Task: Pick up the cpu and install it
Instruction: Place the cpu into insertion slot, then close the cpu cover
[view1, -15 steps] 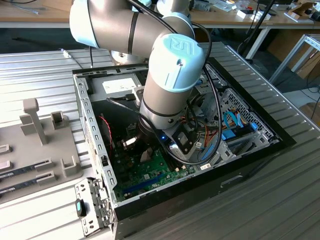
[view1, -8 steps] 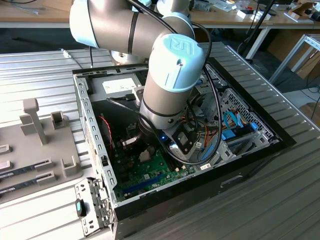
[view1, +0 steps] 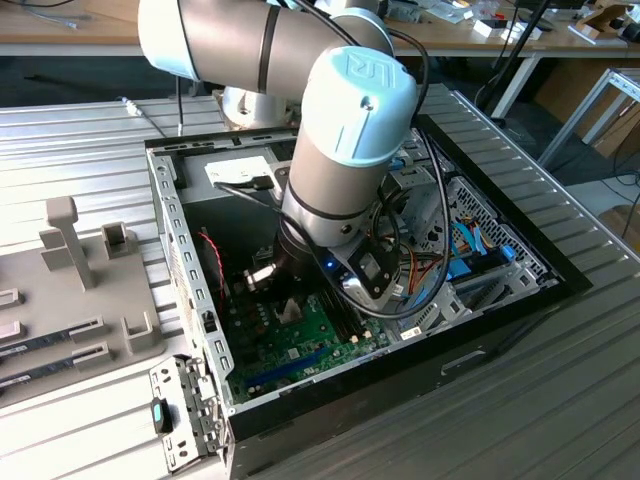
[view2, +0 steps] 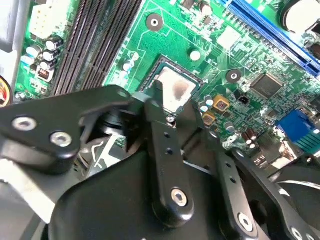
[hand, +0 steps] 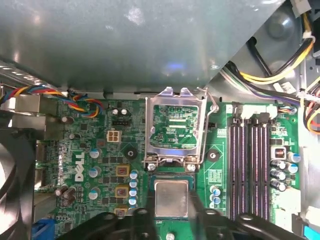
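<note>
The cpu (hand: 171, 199), a small square chip with a silvery top plate, lies flat in the socket of the green motherboard (hand: 100, 165). In both wrist views my gripper (hand: 171, 192) has its two black fingers (hand: 150, 205) on opposite sides of the chip, not yet shut on it. In the second wrist view the cpu (view2: 176, 91) shows just past the fingertips of the gripper (view2: 174, 102). The socket's metal lid (hand: 175, 131) stands swung open beside the chip. In the exterior view the gripper (view1: 290, 300) reaches down into the open computer case (view1: 180, 250), over the motherboard (view1: 300, 350).
Black memory slots (hand: 250, 160) run beside the socket. Bundles of coloured cables (view1: 460, 250) and a drive cage crowd the case on the exterior view's right. A grey fixture tray (view1: 80, 300) with memory sticks (view1: 60, 335) lies outside the case at the exterior view's left.
</note>
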